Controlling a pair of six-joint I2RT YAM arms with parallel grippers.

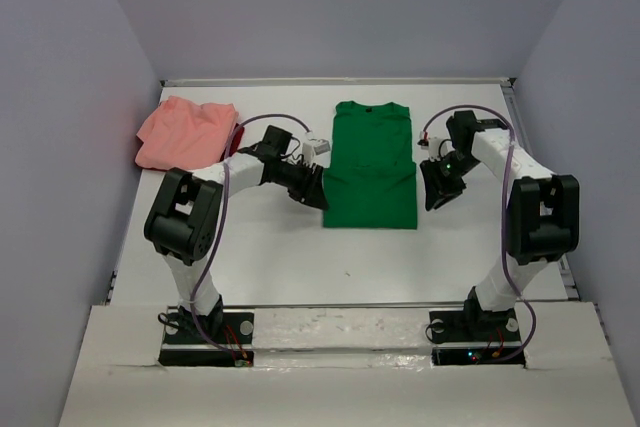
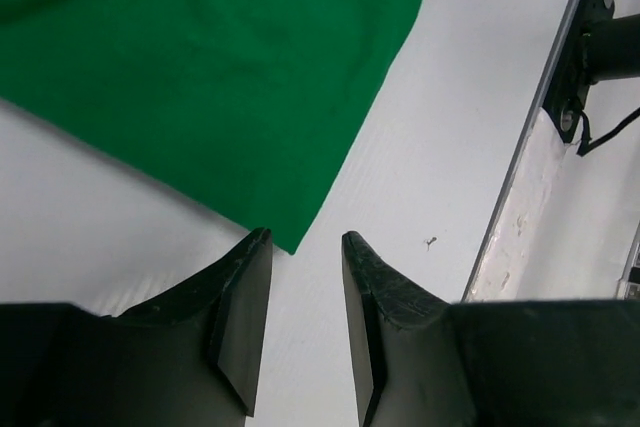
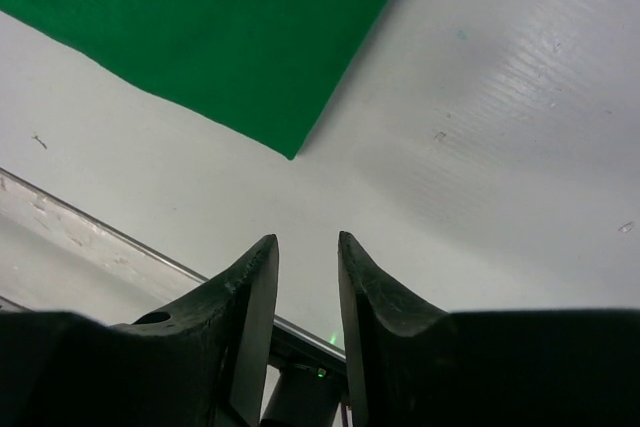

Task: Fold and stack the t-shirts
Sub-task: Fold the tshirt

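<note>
Plainly, the green t-shirt (image 1: 369,162) lay flat at the middle of the table (image 1: 270,267), collar toward 12 o'clock and sleeves tucked in. The salmon-pink t-shirt (image 1: 182,132) sat crumpled well apart at its 10 o'clock, with a bit of dark red cloth (image 1: 237,137) touching the pink heap's 3 o'clock edge.

The left gripper (image 2: 305,239) hovered at the green shirt's 8 o'clock. Its jaws stood a narrow gap apart with nothing between them, and one cloth corner lay just beside the tips.

The right gripper (image 3: 305,239) hung at the shirt's 4 o'clock, likewise narrowly parted and empty. The shirt's corner lay at 12 o'clock ahead of the tips, with bare table between.
</note>
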